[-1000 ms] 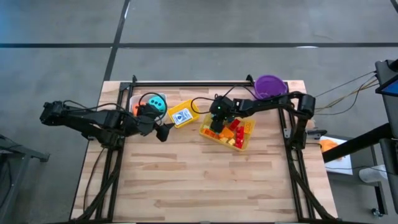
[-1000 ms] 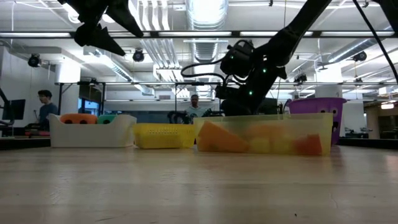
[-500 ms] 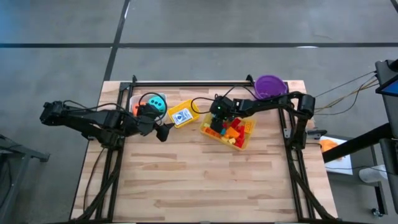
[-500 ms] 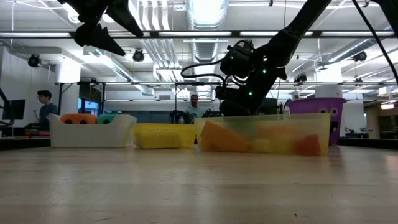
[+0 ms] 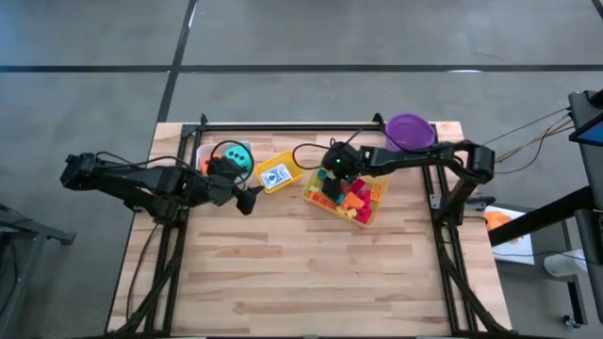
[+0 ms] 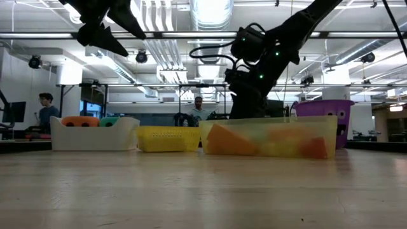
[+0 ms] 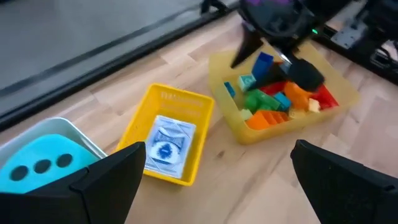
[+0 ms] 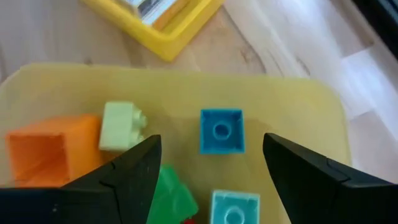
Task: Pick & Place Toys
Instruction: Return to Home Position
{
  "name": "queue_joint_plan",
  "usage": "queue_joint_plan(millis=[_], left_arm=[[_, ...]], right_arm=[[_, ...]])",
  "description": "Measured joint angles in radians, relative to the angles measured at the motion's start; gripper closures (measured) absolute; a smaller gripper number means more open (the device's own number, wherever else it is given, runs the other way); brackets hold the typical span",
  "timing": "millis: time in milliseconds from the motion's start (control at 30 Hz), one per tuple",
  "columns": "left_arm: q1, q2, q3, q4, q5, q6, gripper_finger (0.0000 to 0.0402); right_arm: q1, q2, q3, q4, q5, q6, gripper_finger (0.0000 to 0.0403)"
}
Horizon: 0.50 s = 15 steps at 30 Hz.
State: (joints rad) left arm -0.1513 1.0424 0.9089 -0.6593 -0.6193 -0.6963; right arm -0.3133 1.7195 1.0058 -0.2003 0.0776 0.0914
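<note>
Item one: my right gripper [image 8: 211, 140], fingers spread wide with nothing between them, hanging low over the translucent yellow bin [image 5: 375, 209]; whether the tips sit below its rim I cannot tell. Directly beneath: blue brick [image 8: 221, 130], pale green brick [image 8: 121, 126], orange brick [image 8: 37, 149], loose among the other bricks heaped in that bin. Hazard, as I judge it: pulling away sideways before rising could hook a spread finger on the bin wall, dragging or tipping it and spilling bricks onto the table [image 5: 311, 273]. Item two: my left gripper [image 7: 219, 149], likewise wide and empty, hovering above the table just beside the small yellow bin [image 7: 138, 118] that holds the card box [image 7: 165, 144]. Hazard: a low swing homeward could nudge that bin, or the clear bin [image 6: 95, 135] next to it holding the teal die [image 7: 37, 158]. Item three: purple bucket [image 5: 409, 130], at the far corner, near my right arm's path; a wide elbow sweep might brush it.
</note>
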Motion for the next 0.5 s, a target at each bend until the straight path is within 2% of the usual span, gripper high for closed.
queue_joint_plan(millis=[67, 233, 400, 500], left_arm=[[0.000, 0.000, 0.000, 0.001, -0.031, -0.001, 0.0004], [-0.010, -0.037, -0.022, 0.022, -0.191, 0.008, 0.0004], [-0.017, -0.136, -0.173, 0.176, -0.133, 0.040, 0.0004], [-0.029, -0.228, -0.316, 0.369, -0.041, 0.168, 0.0004]], right_arm=[[0.010, -0.012, 0.000, -0.018, 0.000, 0.011, 0.0124], [0.073, -0.104, -0.013, 0.010, 0.003, 0.014, 0.0124], [0.168, -0.299, -0.149, 0.146, 0.001, 0.034, 0.0123], [0.236, -0.463, -0.253, 0.230, 0.005, 0.089, 0.0123]])
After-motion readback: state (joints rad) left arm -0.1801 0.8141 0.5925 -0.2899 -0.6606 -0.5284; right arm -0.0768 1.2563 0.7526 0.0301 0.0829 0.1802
